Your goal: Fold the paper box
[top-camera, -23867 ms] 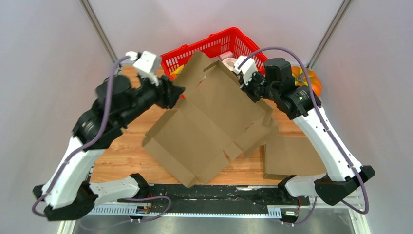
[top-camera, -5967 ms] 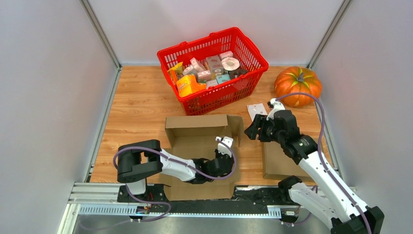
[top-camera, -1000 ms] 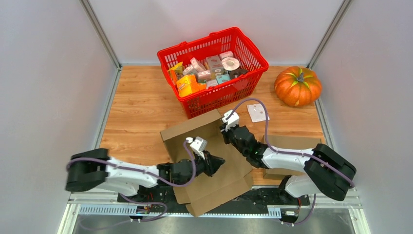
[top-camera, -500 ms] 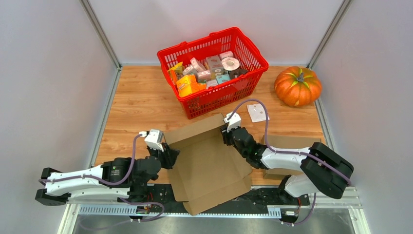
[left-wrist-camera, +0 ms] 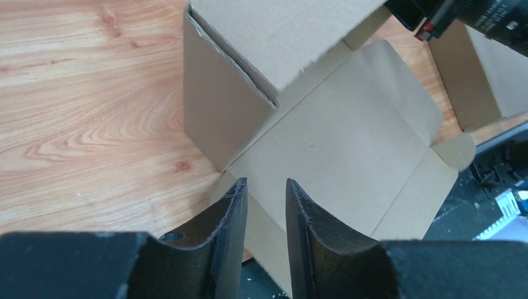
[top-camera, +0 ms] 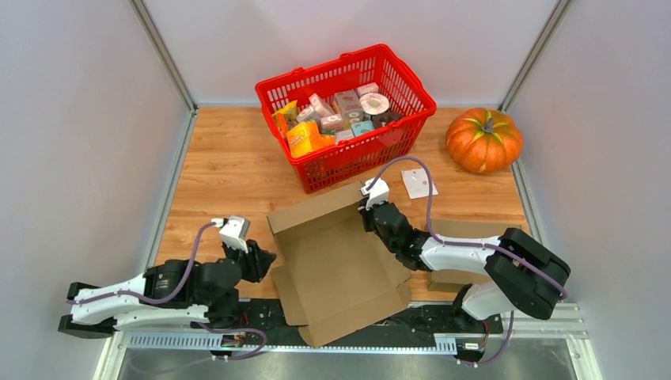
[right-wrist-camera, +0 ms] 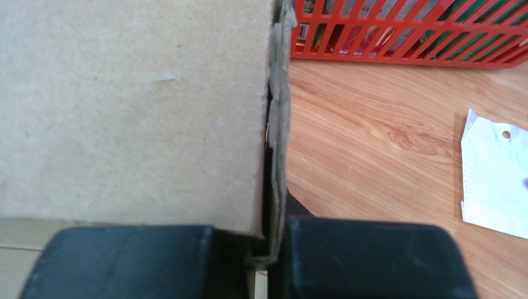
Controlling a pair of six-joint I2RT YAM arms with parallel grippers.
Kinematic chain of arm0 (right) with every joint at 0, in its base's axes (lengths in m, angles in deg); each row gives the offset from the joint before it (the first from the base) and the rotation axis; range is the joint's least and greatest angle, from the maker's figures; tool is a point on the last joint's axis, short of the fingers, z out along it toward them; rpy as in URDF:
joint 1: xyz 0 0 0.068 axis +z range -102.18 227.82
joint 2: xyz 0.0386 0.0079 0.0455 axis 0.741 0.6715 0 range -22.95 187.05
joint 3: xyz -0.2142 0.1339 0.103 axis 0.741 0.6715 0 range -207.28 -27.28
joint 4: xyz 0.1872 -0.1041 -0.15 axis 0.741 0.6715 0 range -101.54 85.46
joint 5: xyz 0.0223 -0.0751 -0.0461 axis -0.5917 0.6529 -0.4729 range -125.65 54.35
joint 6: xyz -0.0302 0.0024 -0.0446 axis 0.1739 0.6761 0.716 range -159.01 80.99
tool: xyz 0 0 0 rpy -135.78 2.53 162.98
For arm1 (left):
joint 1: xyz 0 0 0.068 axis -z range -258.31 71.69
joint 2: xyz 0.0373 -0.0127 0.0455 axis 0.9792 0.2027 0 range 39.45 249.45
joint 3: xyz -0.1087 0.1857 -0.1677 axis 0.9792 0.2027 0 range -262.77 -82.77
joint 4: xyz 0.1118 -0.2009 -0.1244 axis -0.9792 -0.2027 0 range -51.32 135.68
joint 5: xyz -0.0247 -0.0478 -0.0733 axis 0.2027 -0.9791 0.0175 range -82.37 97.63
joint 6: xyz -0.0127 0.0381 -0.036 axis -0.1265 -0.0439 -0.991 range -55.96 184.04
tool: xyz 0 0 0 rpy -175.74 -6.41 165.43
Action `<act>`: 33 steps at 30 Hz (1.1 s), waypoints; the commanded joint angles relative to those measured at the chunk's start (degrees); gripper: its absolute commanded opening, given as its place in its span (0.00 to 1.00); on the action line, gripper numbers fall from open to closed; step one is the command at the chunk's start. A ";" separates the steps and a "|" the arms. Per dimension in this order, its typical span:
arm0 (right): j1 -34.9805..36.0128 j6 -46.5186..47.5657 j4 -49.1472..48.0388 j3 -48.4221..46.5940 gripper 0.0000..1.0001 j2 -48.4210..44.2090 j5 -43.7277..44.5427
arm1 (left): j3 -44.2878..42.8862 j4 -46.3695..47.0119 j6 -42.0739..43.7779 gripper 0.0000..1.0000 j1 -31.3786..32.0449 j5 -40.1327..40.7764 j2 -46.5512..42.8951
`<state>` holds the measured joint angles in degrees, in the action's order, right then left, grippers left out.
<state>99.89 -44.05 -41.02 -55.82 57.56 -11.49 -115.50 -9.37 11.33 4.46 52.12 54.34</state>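
The wooden desk (top-camera: 221,182) carried the half-formed paper box (top-camera: 336,253) at the middle of its near edge, flaps spread. The right gripper (right-wrist-camera: 272,248) was clamped on the box's far right wall. The left gripper (left-wrist-camera: 264,193) hovered just beside its left side, fingers apart and holding nothing.

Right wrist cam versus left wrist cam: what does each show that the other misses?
Right wrist only: the right gripper pinching an edge of the box, the basket, a paper slip. Left wrist only: the left gripper open, holding nothing, facing the box's flat flaps. Both: the box and the table.
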 commanded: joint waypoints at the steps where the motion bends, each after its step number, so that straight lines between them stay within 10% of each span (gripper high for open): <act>1: 0.05 -0.85 -4.36 -2.22 0.00 2.45 3.35 | -2.51 -1.55 3.58 0.38 0.03 -3.62 -2.68; 6: 1.45 -4.78 2.70 -3.63 0.04 1.50 1.77 | -9.18 1.25 11.64 0.48 0.03 -10.63 2.30; 9: 1.63 -12.33 20.76 -6.96 0.64 -4.64 2.11 | -16.99 2.93 17.09 0.49 0.12 -13.72 8.71; 14: 2.42 -26.32 52.80 -8.99 0.99 -20.81 -1.12 | -29.29 5.64 23.96 0.52 0.03 -14.08 17.17; 17: 2.68 -36.34 76.68 -10.40 1.00 -26.88 -6.48 | -32.39 8.54 27.04 0.54 -0.06 -12.85 22.35; 21: 9.36 -47.24 78.60 -7.24 1.00 -33.04 -18.66 | -33.18 15.83 29.68 0.56 -4.35 -28.24 30.00; 28: 14.09 -59.90 86.60 -1.80 0.94 -34.37 -12.31 | -39.86 16.02 31.17 0.47 -5.42 -46.31 48.28; 31: 15.07 -61.85 83.19 1.53 0.82 -35.68 -12.03 | -40.48 17.60 31.35 0.45 -2.62 -49.32 53.21; 33: 15.07 -62.37 78.01 2.95 0.38 -36.38 -13.61 | -41.18 17.34 32.93 0.45 -0.16 -47.67 56.81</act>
<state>114.23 -100.20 41.97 -55.18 23.17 -24.78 -153.47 5.91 41.06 0.43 9.67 108.38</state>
